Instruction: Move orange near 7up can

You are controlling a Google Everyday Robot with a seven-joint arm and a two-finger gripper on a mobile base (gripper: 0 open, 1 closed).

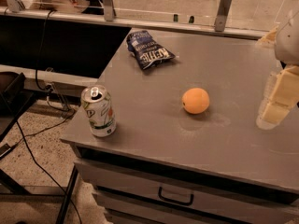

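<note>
The orange [195,100] is a smooth round fruit resting on the grey table [224,69] near its middle. The 7up can [98,111], silver-white with green markings and a pull-tab top, stands upright at the table's front left corner, well to the left of the orange. My gripper [273,112] hangs at the right edge of the view, over the table's right side. It is to the right of the orange, apart from it, and holds nothing that I can see.
A dark blue chip bag [147,49] with white lettering lies at the back left of the table. A drawer with a handle [175,199] sits under the tabletop. Cables [42,69] hang over the floor to the left. A glass barrier [163,3] runs along the back.
</note>
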